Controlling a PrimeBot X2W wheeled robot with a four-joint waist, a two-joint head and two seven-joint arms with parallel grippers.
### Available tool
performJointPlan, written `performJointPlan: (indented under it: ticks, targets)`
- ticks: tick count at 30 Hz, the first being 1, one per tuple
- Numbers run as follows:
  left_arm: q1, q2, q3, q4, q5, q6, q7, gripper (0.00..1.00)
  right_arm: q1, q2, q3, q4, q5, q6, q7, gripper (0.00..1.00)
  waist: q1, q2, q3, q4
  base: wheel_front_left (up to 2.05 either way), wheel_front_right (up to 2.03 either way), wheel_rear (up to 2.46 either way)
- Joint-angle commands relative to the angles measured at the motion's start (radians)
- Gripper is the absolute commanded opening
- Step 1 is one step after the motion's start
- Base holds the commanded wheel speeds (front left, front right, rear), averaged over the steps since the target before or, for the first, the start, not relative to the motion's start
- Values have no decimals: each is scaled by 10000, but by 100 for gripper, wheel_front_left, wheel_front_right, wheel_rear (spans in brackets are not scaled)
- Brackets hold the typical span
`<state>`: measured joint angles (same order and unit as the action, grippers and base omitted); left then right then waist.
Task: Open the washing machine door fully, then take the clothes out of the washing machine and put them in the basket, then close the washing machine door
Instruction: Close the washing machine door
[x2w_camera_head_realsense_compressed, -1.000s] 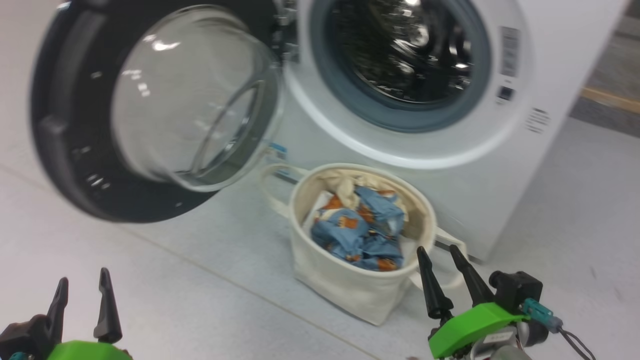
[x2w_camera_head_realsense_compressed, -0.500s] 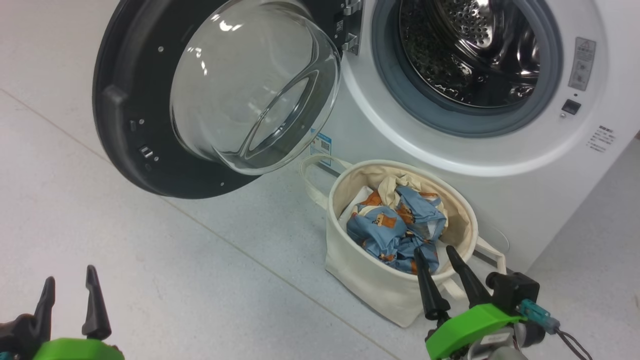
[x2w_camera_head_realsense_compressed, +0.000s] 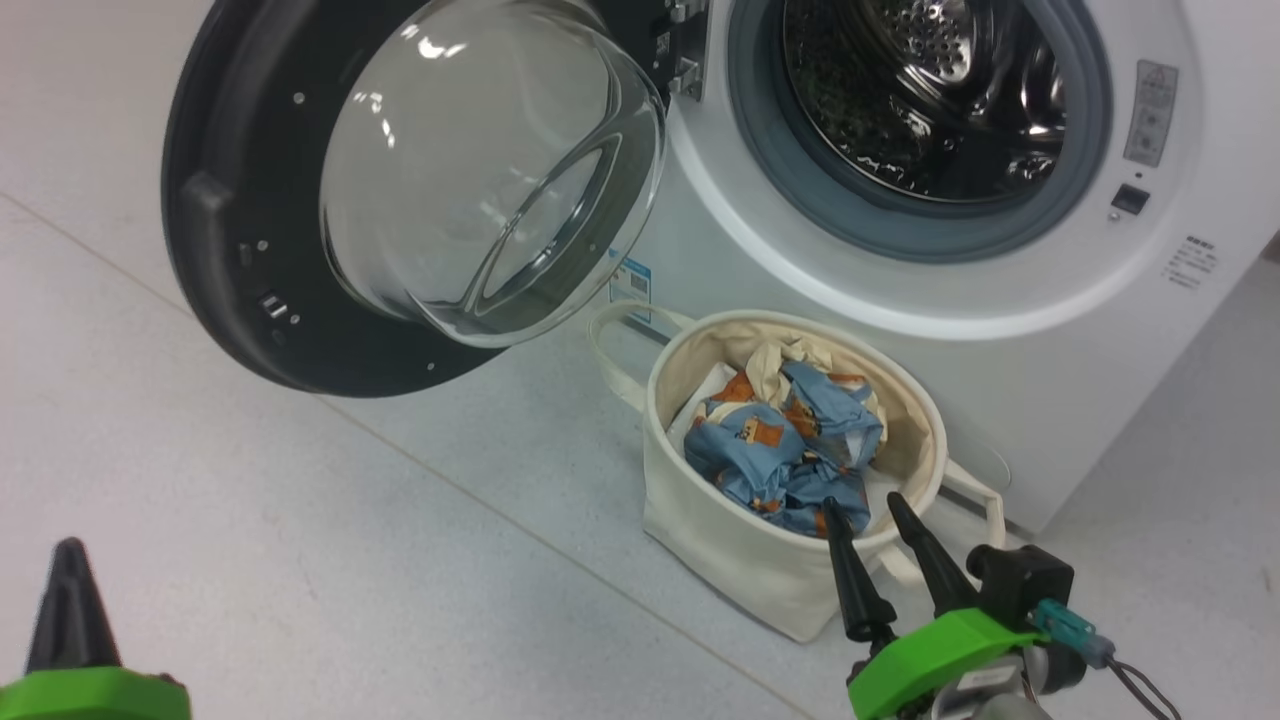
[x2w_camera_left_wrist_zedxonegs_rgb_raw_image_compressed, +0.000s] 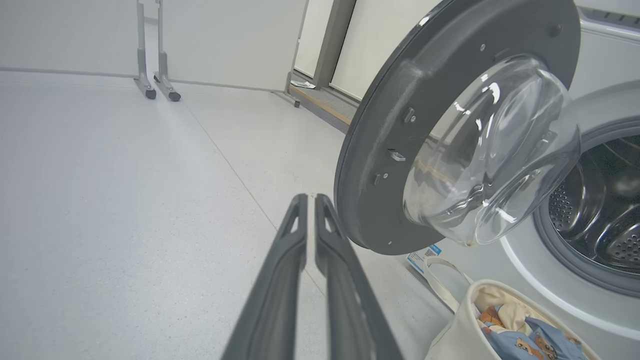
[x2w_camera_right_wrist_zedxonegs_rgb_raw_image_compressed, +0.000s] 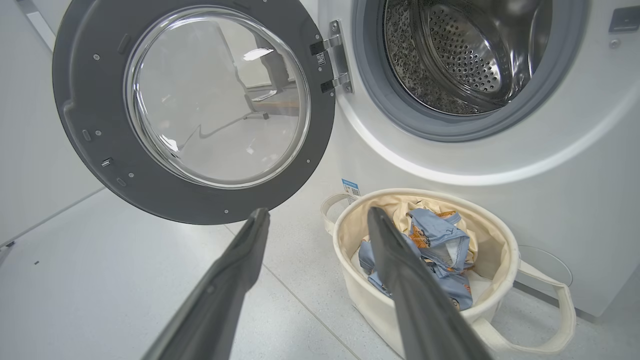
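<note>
Blue clothes (x2w_camera_head_realsense_compressed: 770, 450) half-buried in basket (x2w_camera_head_realsense_compressed: 700, 540); left claw (x2w_camera_left_wrist_zedxonegs_rgb_raw_image_compressed: 310, 196) nearly closed, empty; right claw (x2w_camera_head_realsense_compressed: 860, 498) wide, empty

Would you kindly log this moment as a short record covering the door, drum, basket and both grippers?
door: washing machine door swung wide open
drum: drum of washing machine shows no laundry
basket: basket on floor, holding clothes
left: left gripper shut, empty
right: right gripper open, empty, pointing toward basket
</note>
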<state>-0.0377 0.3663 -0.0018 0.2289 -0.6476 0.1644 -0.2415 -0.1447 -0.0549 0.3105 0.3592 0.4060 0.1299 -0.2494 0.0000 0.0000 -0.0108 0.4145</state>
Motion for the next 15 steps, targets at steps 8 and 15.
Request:
performJointPlan:
  ticks: [8,15]
  targets:
    - [-1539,689,1950,271,-2261,-908,616,0,-704,-37,233,-338,-212,8,-124,100,0,0,585,-229,0,0,0]
    - [-3440,1702,3269,1506,-5004,-1600,2902,0,-993,-289,306,-329,-317,8,-124,100,0,0,980,-441,0,0,0]
